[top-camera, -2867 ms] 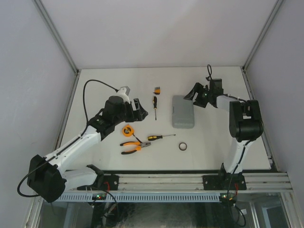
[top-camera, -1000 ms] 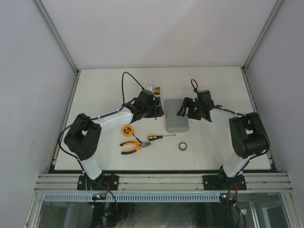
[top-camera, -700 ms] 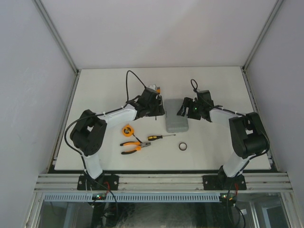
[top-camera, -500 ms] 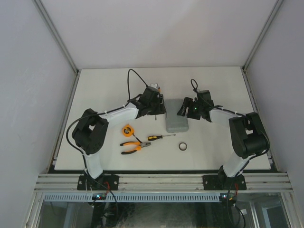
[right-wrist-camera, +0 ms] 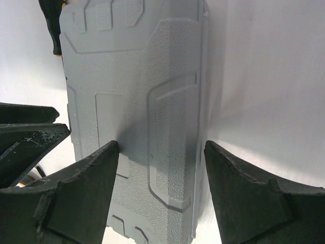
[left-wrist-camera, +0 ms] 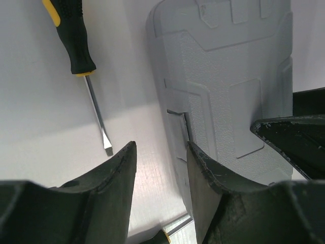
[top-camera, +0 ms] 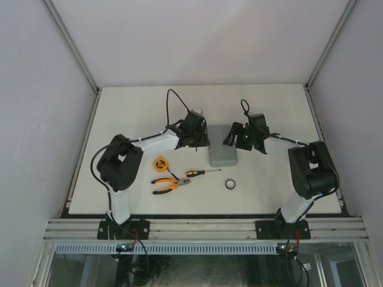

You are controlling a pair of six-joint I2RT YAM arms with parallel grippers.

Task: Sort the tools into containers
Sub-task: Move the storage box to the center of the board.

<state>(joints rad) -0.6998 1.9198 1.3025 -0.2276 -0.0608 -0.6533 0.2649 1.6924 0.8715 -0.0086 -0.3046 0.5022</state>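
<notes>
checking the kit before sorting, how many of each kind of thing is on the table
black-and-orange screwdrivers: 2
orange-handled pliers: 1
round orange tape measure: 1
small black ring: 1
grey plastic tool case: 1
small orange-and-black piece: 1
total: 7

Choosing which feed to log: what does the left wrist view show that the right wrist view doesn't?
Only left wrist: a screwdriver's whole shaft and flat tip beside the grey case, plus a right-gripper finger. Only right wrist: the left gripper at the case's far edge. Both: the case's closed, textured lid, from opposite sides.
</notes>
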